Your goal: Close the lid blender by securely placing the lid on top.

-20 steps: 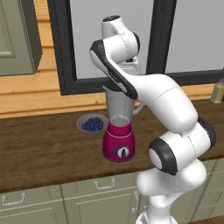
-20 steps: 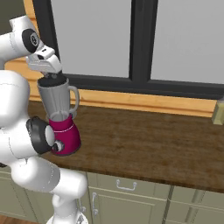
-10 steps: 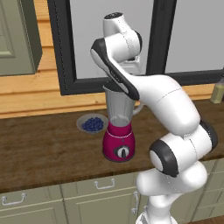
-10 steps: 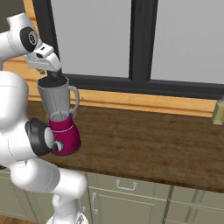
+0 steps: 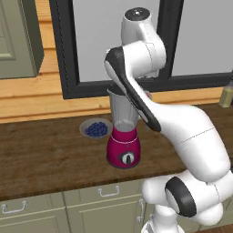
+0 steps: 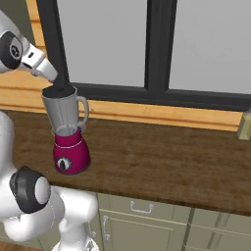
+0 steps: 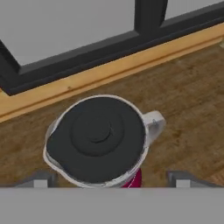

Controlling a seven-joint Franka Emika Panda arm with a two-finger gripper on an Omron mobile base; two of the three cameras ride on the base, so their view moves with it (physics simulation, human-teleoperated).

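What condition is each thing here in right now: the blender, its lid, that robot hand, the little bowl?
lid: lying on the jar's mouth, slightly off-centre toward one side.
blender: upright on the counter, mouth covered by the lid.
end effector: open, fingertips apart, above the lid, holding nothing.
bowl: upright beside the blender, holding blueberries.
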